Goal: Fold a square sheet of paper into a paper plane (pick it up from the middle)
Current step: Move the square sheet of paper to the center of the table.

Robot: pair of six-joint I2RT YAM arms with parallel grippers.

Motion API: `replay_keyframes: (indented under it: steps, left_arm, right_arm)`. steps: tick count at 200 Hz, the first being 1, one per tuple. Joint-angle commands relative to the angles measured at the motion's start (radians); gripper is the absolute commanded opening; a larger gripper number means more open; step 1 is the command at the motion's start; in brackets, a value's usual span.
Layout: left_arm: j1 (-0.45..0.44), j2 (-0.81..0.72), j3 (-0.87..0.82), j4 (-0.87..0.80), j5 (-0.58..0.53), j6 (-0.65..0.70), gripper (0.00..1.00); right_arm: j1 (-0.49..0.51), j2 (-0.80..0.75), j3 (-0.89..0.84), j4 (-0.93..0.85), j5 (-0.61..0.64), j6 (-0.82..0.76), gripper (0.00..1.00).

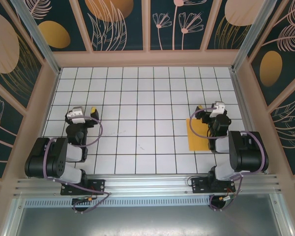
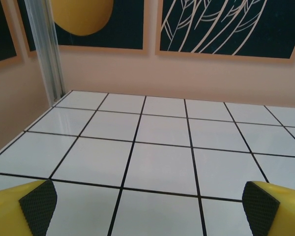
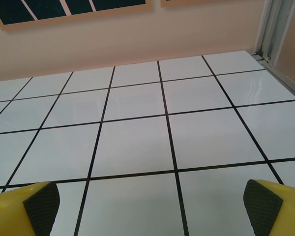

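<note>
The square sheet of paper point(image 1: 196, 133) is orange-yellow and lies flat on the white tiled floor at the right. Its right part is hidden under my right arm. My right gripper point(image 1: 210, 107) hovers over the sheet's far edge, pointing toward the back wall. In the right wrist view this gripper point(image 3: 150, 206) is open, its yellow fingers point(image 3: 270, 206) far apart over bare tiles. At the left, my left gripper point(image 1: 82, 112) is well apart from the paper. It is open point(image 2: 147, 209), with nothing between its black pads point(image 2: 39, 206). The paper plane is out of view.
Peach walls with dark leaf panels point(image 1: 147, 24) enclose the tiled floor point(image 1: 137, 98) on three sides. Aluminium posts point(image 2: 44, 49) stand in the back corners. A metal rail point(image 1: 147, 184) holding both arm bases runs along the near edge.
</note>
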Motion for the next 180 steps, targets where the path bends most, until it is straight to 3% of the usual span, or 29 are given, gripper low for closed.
replay_keyframes:
  steps: [1,26,38,57,72,81,94,118,146,180]
  left_arm:
    - [0.005,-0.161,0.062,-0.222,-0.017,-0.048,0.99]
    - [0.005,-0.280,0.136,-0.481,-0.055,-0.157,0.98]
    - [0.005,-0.335,0.163,-0.572,-0.082,-0.226,0.98]
    - [0.004,-0.404,0.220,-0.748,-0.152,-0.375,0.99]
    - [0.005,-0.446,0.254,-0.888,-0.188,-0.541,0.99]
    - [0.005,-0.470,0.267,-0.971,-0.158,-0.607,0.99]
    - [0.005,-0.505,0.255,-0.983,-0.044,-0.594,0.99]
    - [0.005,-0.525,0.164,-0.821,0.179,-0.724,0.99]
    - [0.002,-0.429,0.147,-0.713,0.406,-0.829,0.98]
    - [-0.012,-0.406,0.170,-0.805,0.455,-0.783,0.99]
  right_arm:
    - [0.005,-0.123,0.149,-0.361,0.030,0.048,0.99]
    - [0.000,-0.166,0.350,-0.818,0.099,0.279,0.99]
    - [-0.023,-0.154,0.441,-1.011,-0.078,0.316,0.99]
    - [-0.038,-0.149,0.462,-1.085,-0.421,0.366,0.99]
    - [-0.029,-0.166,0.434,-1.135,-0.514,0.408,0.99]
    - [-0.020,-0.172,0.418,-1.180,-0.515,0.421,0.99]
    - [0.003,-0.176,0.403,-1.244,-0.515,0.409,0.97]
    - [0.089,-0.194,0.394,-1.354,-0.403,0.384,0.95]
    - [0.130,-0.196,0.363,-1.385,-0.252,0.406,0.95]
    - [0.165,-0.153,0.368,-1.402,-0.202,0.422,0.95]
